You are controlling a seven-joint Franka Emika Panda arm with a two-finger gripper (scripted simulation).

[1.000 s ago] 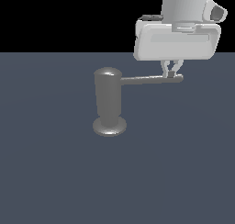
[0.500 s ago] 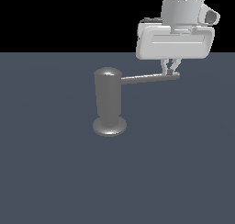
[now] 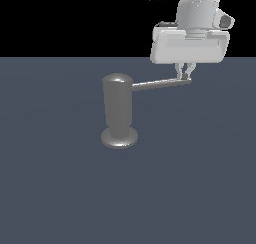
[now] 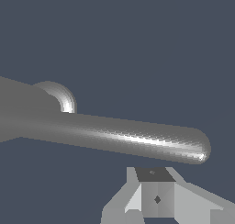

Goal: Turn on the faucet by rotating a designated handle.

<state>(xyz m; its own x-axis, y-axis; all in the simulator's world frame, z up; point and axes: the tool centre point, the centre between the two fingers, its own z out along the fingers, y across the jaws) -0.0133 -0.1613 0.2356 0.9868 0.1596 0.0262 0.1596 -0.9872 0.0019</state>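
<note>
The faucet (image 3: 118,108) is a dull grey upright cylinder with a domed top on a round flared base. Its handle (image 3: 160,84), a thin grey rod, sticks out toward the exterior view's right. My gripper (image 3: 184,76) hangs over the rod's outer end, fingers together and shut, their tips against the side of the rod near its rounded tip. In the wrist view the handle (image 4: 128,136) runs across the picture, with the shut fingers (image 4: 156,191) beside it, not around it. Part of the faucet body (image 4: 18,108) shows behind the rod.
A flat dark blue-grey floor (image 3: 60,188) surrounds the faucet. Nothing else stands on it. The background above the floor's far edge is black.
My gripper has shifted a little toward the exterior view's left and farther back. The handle's outer end has swung slightly with it. The faucet body has stayed put.
</note>
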